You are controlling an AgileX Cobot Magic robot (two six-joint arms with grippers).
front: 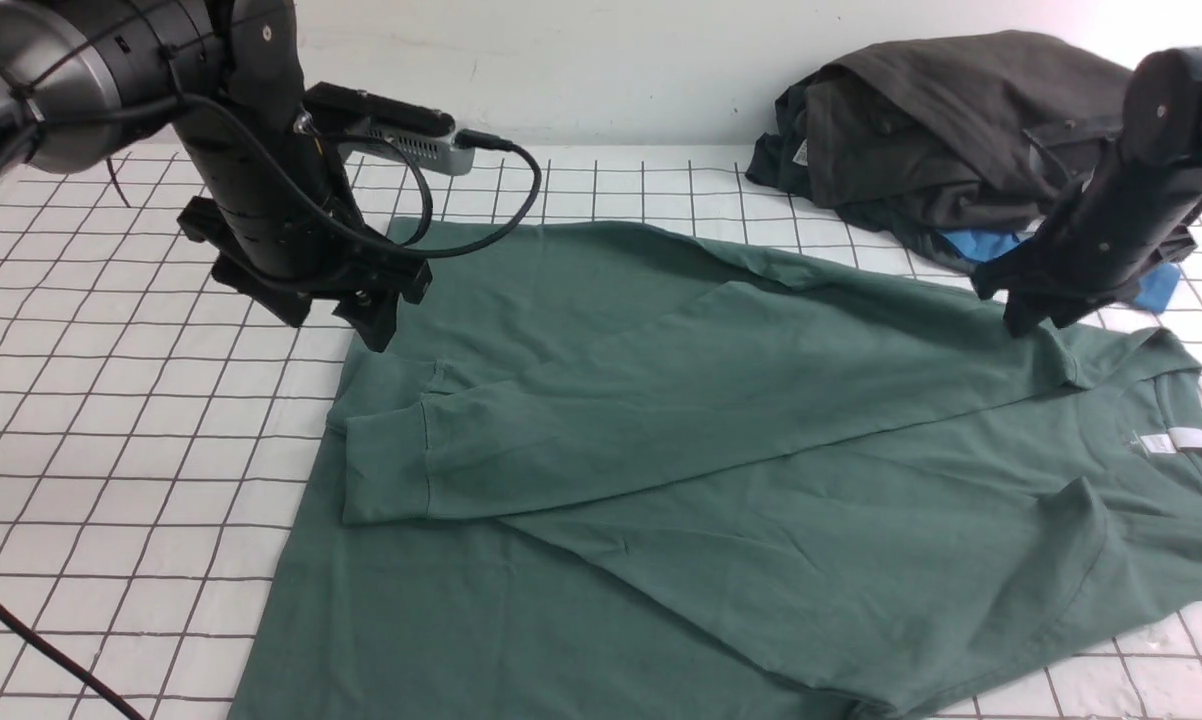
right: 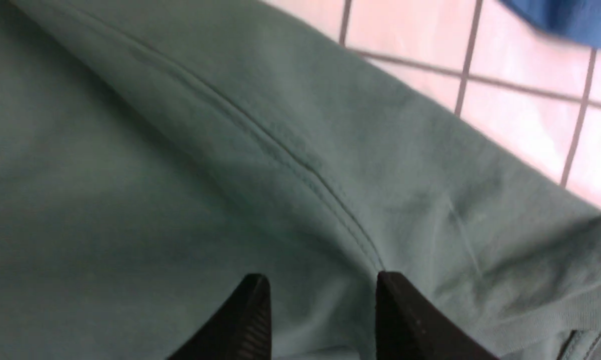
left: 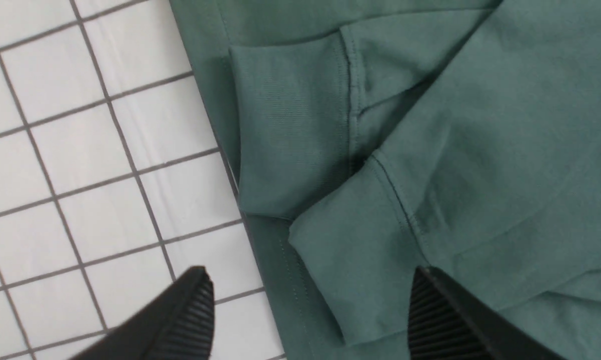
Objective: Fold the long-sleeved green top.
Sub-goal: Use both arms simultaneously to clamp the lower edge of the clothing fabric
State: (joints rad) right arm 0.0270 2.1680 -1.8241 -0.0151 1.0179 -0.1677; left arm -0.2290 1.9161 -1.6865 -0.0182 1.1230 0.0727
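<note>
The green long-sleeved top point(front: 761, 480) lies flat on the gridded table, neck to the right with its white label point(front: 1186, 440) showing. Both sleeves are folded across the body, and their ribbed cuffs point(front: 386, 480) lie at its left edge. My left gripper point(front: 376, 325) hovers just above that edge. In the left wrist view it point(left: 310, 300) is wide open and empty over the cuffs point(left: 350, 270). My right gripper point(front: 1026, 320) is low over the far shoulder. In the right wrist view it point(right: 323, 290) is partly open astride the shoulder seam point(right: 300, 170), with the cloth below the fingers.
A dark charcoal garment point(front: 961, 110) is heaped at the back right over a bright blue one point(front: 981, 245), close behind my right arm. The blue one also shows in the right wrist view point(right: 565, 20). White gridded table point(front: 111, 400) extends left. A black cable point(front: 21, 630) crosses the front left corner.
</note>
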